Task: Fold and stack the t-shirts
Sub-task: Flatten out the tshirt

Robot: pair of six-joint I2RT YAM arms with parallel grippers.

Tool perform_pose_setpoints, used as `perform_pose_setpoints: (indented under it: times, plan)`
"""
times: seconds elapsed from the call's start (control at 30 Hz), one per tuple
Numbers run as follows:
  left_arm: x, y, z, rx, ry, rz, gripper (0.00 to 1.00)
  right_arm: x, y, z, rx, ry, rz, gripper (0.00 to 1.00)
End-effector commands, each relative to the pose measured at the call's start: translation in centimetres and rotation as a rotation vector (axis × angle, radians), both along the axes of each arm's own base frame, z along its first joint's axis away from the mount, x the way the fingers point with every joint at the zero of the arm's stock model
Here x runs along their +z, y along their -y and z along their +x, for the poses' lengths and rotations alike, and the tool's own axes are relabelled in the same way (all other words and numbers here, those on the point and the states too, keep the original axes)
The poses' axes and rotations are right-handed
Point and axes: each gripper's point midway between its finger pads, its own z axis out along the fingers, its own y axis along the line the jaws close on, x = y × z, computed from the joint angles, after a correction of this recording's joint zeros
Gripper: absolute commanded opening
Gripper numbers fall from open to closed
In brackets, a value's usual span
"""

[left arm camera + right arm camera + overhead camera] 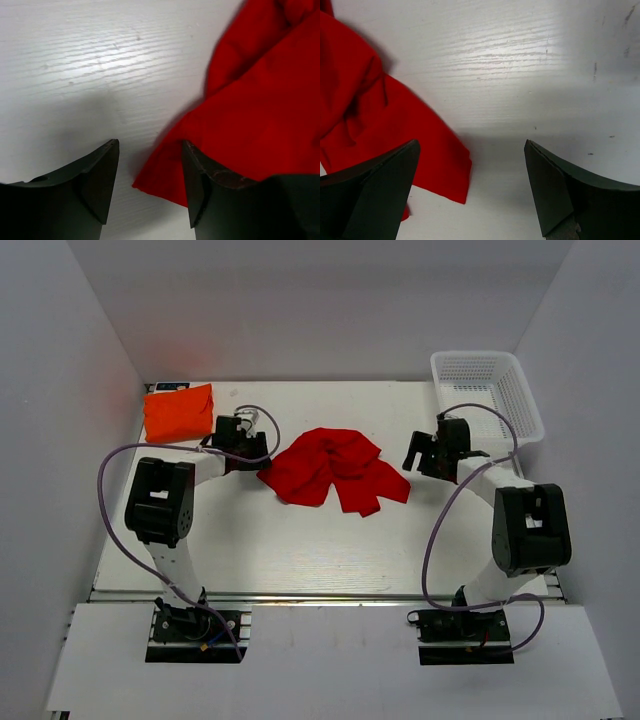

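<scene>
- From above: the red t-shirt (pixel 335 468) lies crumpled and unfolded at the middle of the worktop (pixel 300 540), a little toward the far edge; the orange t-shirt (pixel 178 412) sits folded in the far left corner; a white mesh basket (pixel 470 356) stands at the far right corner; my left gripper (pixel 260 460) is at the red t-shirt's left edge, and my right gripper (pixel 415 462) is just beside its right edge.
- From my left wrist: my left gripper (pixel 150 150) is about half open with a clear gap between the jaws, gripping nothing; the red t-shirt (pixel 250 115) fills the right side, its lower corner reaching into the gap beside my right-hand finger (pixel 200 185); bare worktop (pixel 100 60) lies to the left.
- From my right wrist: my right gripper (pixel 471 145) is spread wide and holds nothing; the red t-shirt (pixel 360 115) lies on the left, one corner just past my left-hand finger (pixel 385 190); the rest is bare white worktop (pixel 520 75).
</scene>
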Motion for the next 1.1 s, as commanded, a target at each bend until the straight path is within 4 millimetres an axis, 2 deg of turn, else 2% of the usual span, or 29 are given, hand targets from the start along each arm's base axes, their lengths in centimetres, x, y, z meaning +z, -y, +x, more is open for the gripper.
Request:
perform_pose_setpoints:
  times: [0.0, 0.17, 0.33, 0.4, 0.47, 0.5, 0.53, 0.57, 0.6, 0.67, 0.77, 0.8, 0.83, 0.93, 0.97, 1.07]
  plan:
    - [-4.0, 0.6, -4.7, -0.072, -0.188, 0.077, 0.63, 0.4, -0.7, 0.7, 0.032, -0.002, -0.021, 0.9]
    - [-5.0, 0.7, -6.2, -0.074, -0.229, 0.124, 0.63, -0.1, -1.6, 0.8, 0.061, -0.012, -0.023, 0.9]
    - [-5.7, -0.3, -7.7, -0.033, -0.279, 0.179, 0.57, -0.6, -2.0, 0.6, 0.073, -0.027, -0.031, 0.9]
    - [-5.8, 0.0, -8.1, -0.044, -0.287, 0.183, 0.53, -0.4, -2.4, 0.6, 0.082, -0.022, -0.033, 0.9]
    - [-6.2, 0.2, -8.5, -0.053, -0.29, 0.194, 0.43, -0.3, -2.7, 0.5, 0.086, -0.019, -0.034, 0.9]
    - [-6.2, 0.4, -8.6, -0.057, -0.287, 0.204, 0.35, -0.4, -2.7, 0.3, 0.089, -0.024, -0.039, 0.9]
    - [-6.3, 0.4, -8.9, -0.057, -0.295, 0.226, 0.11, -0.6, -3.1, 0.1, 0.1, -0.028, -0.032, 0.9]
    - [-6.5, 0.1, -8.9, -0.048, -0.302, 0.243, 0.0, -0.6, -2.7, 0.2, 0.086, -0.03, -0.05, 0.9]
    - [-6.6, 0.2, -9.1, -0.044, -0.309, 0.254, 0.0, -0.8, -2.7, 0.1, 0.086, -0.034, -0.065, 0.9]
    - [-5.8, 0.3, -8.8, -0.031, -0.284, 0.263, 0.0, -1.1, -2.1, 0.1, 0.078, -0.039, -0.121, 0.9]
    - [-3.2, 0.0, -7.6, 0.034, -0.215, 0.257, 0.0, -1.2, -1.6, 0.1, 0.083, -0.042, -0.229, 0.9]
    - [-2.7, -0.2, -7.5, 0.044, -0.19, 0.259, 0.0, -1.1, -2.0, 0.1, 0.096, -0.036, -0.247, 0.9]
    - [-1.1, -0.2, -7.1, 0.067, -0.142, 0.242, 0.0, -1.0, -2.1, 0.3, 0.139, -0.026, -0.269, 0.9]
    - [0.9, -0.3, -7.2, 0.107, -0.08, 0.2, 0.0, -0.9, -4.1, 0.7, 0.254, -0.008, -0.253, 0.9]
    - [2.8, -0.1, -6.7, 0.113, -0.02, 0.176, 0.0, -1.0, -5.0, 0.7, 0.296, -0.005, -0.227, 0.9]
    - [4.0, -0.1, -7.2, 0.11, 0.029, 0.148, 0.0, -1.2, -6.9, 1.0, 0.378, 0.014, -0.185, 0.9]
